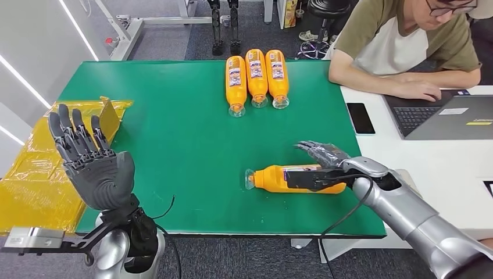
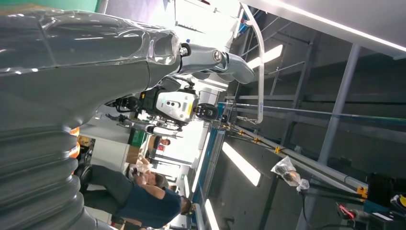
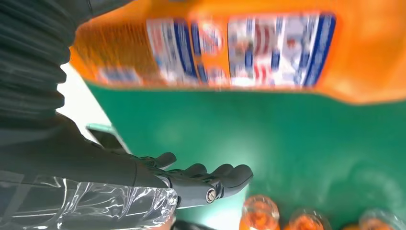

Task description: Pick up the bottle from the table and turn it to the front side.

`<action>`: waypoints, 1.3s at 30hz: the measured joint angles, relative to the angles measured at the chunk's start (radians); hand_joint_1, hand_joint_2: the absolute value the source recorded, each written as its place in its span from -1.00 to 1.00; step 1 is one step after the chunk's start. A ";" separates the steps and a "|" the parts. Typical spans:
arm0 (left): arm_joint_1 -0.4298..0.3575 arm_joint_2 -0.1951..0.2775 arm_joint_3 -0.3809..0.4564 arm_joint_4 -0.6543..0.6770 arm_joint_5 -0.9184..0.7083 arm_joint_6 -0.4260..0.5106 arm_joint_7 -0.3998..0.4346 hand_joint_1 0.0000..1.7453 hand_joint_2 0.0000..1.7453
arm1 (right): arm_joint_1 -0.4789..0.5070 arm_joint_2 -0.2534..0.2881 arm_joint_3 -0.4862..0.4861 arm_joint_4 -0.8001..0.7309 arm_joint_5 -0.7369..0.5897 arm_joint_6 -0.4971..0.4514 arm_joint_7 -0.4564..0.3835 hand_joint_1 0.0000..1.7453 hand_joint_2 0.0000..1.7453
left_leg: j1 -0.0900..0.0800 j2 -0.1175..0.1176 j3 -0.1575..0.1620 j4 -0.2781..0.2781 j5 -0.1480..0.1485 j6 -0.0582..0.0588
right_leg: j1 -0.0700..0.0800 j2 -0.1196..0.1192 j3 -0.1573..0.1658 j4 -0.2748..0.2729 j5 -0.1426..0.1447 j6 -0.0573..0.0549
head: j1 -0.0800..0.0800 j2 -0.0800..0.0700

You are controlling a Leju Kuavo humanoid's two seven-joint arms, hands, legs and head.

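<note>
An orange bottle (image 1: 278, 178) lies on its side on the green table (image 1: 174, 145), cap toward the left, near the front edge. My right hand (image 1: 317, 165) straddles its base end: the thumb lies along the near side and the fingers (image 1: 318, 150) reach past the far side. In the right wrist view the labelled bottle (image 3: 239, 48) sits close to the palm, while the fingers (image 3: 210, 179) stay stretched out, with green table showing between them and the bottle. My left hand (image 1: 93, 163) is raised over the table's front left corner, fingers spread, holding nothing.
Three more orange bottles (image 1: 256, 78) lie side by side at the table's far middle. Yellow plastic sheeting (image 1: 40, 157) lies at the left edge. On the right, a person (image 1: 407, 40) works at a laptop (image 1: 447, 116) on a white table, beside a phone (image 1: 360, 118).
</note>
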 joint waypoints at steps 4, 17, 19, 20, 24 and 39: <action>0.001 0.000 -0.001 -0.001 0.002 0.005 0.000 -1.00 1.00 | 0.006 -0.002 0.017 0.037 -0.007 -0.011 -0.003 -1.00 1.00 | 0.000 0.000 0.000 0.000 0.000 0.000 | 0.000 0.000 0.000 0.000 0.000 0.000 | 0.000 0.000; 0.003 0.000 -0.002 -0.001 0.004 -0.010 0.000 -1.00 1.00 | -0.013 0.029 0.058 0.185 -0.033 -0.049 -0.031 -0.89 1.00 | 0.000 0.000 0.000 0.000 0.000 0.000 | 0.000 0.000 0.000 0.000 0.000 0.000 | 0.000 0.000; 0.002 0.000 -0.002 -0.001 0.002 -0.014 0.000 -1.00 1.00 | -0.013 0.038 0.063 0.211 -0.037 -0.072 -0.036 -0.05 1.00 | 0.000 0.000 0.001 0.000 0.000 0.000 | 0.000 0.000 0.001 0.000 0.000 0.000 | 0.000 0.000; 0.002 0.000 -0.002 -0.001 0.002 -0.015 0.000 -1.00 1.00 | -0.013 0.042 0.065 0.222 -0.038 -0.084 -0.038 0.42 1.00 | 0.000 0.000 0.001 0.000 0.000 0.000 | 0.000 0.000 0.001 0.000 0.000 0.000 | 0.000 0.000; 0.002 0.000 -0.002 -0.001 0.002 -0.019 0.000 -1.00 1.00 | -0.013 0.060 0.067 0.258 -0.034 -0.125 -0.048 0.86 1.00 | 0.000 0.001 0.003 0.000 0.000 0.001 | 0.000 0.000 0.003 0.000 0.000 0.000 | 0.000 0.000; 0.002 0.000 -0.002 -0.001 -0.004 -0.015 0.000 -1.00 1.00 | 0.008 0.112 0.054 0.296 -0.013 -0.278 -0.057 1.00 1.00 | 0.000 0.002 0.007 0.000 0.000 0.001 | 0.000 0.001 0.006 0.000 0.000 0.000 | 0.000 0.000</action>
